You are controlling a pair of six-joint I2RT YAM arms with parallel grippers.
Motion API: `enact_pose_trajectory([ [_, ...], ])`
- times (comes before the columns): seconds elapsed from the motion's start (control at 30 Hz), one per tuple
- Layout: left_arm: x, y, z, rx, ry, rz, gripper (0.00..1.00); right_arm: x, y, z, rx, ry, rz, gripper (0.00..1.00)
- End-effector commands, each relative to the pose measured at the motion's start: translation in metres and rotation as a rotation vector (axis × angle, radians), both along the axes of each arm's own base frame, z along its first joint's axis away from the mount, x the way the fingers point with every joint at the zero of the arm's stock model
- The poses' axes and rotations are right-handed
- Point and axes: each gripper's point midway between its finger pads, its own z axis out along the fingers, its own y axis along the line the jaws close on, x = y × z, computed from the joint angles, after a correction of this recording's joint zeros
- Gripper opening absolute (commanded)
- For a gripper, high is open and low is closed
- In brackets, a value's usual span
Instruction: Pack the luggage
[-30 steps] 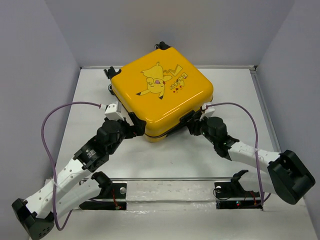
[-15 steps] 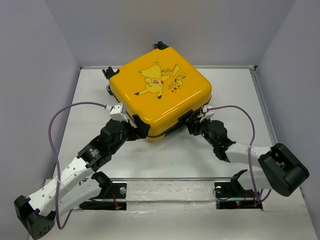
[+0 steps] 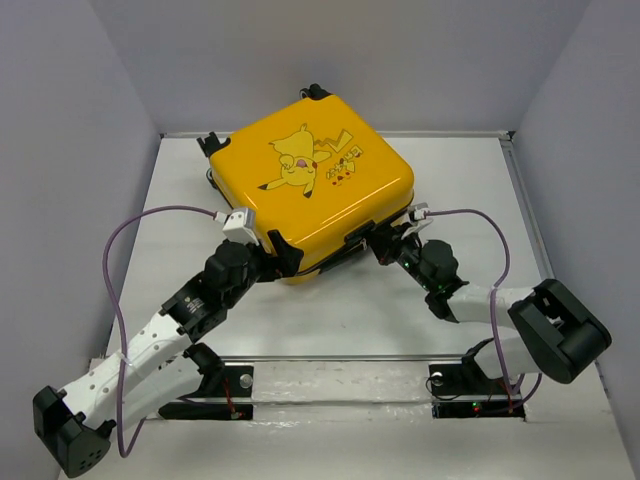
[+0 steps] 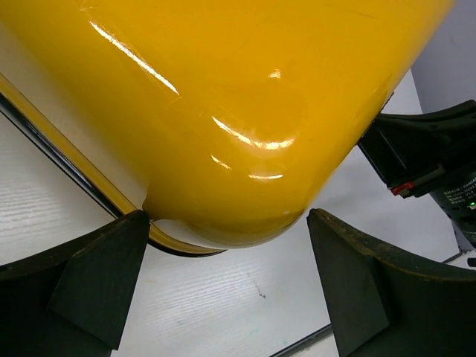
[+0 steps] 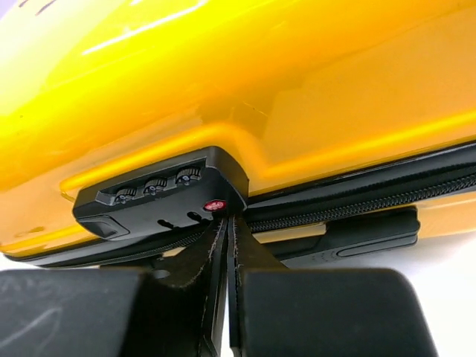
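One luggage (image 3: 312, 205), two tools (image 3: 284, 254) (image 3: 378, 244)

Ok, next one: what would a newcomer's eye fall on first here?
The glossy yellow luggage, lid down and cartoon-printed, dominates the middle of the table. The left tool stands wide open around its near corner, while the right tool is pinched shut just under the black combination lock.

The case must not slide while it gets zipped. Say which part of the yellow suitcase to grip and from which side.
Probably the near rounded corner of the suitcase, taken low from the near-left. The glossy shell is broad and lies flat, so only a corner looks narrow enough to fit inside an open grip. The left pincer straddles that corner, opened wide.
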Motion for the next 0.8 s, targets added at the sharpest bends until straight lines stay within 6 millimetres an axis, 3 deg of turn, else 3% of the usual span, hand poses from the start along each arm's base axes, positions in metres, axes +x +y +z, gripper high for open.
enact_pose_trajectory([
  [0.0,0.011,-0.011,0.026,-0.066,-0.084,-0.013,0.99,-0.011,0.011,0.092,0.220,-0.194,0.077,0.08],
  [0.07,0.012,-0.012,0.029,-0.064,-0.089,-0.013,0.99,-0.021,0.009,0.082,0.211,-0.154,0.099,0.09],
  [0.13,0.013,-0.014,0.036,-0.081,-0.110,-0.018,0.99,-0.028,0.003,0.058,0.170,-0.084,0.089,0.11],
  [0.23,0.013,-0.014,0.042,-0.084,-0.122,-0.021,0.99,-0.032,-0.008,0.052,0.109,-0.051,0.050,0.15],
  [0.27,0.012,-0.013,0.043,-0.087,-0.126,-0.021,0.99,-0.033,-0.013,0.030,0.035,0.015,0.030,0.21],
  [0.33,0.012,-0.011,0.040,-0.080,-0.121,-0.012,0.99,-0.031,-0.023,0.018,-0.015,0.052,-0.018,0.37],
  [0.4,0.012,-0.010,0.039,-0.076,-0.119,-0.008,0.99,-0.029,-0.026,0.010,-0.070,0.056,-0.026,0.41],
  [0.53,0.012,-0.009,0.038,-0.074,-0.118,-0.003,0.99,-0.026,-0.010,0.005,-0.173,0.052,0.069,0.44],
  [0.57,0.011,-0.007,0.033,-0.059,-0.103,-0.004,0.99,-0.026,-0.006,-0.003,-0.199,0.075,0.090,0.44],
  [0.77,0.009,-0.004,0.032,-0.051,-0.101,0.006,0.99,-0.020,0.003,0.003,-0.213,0.026,0.127,0.45],
])
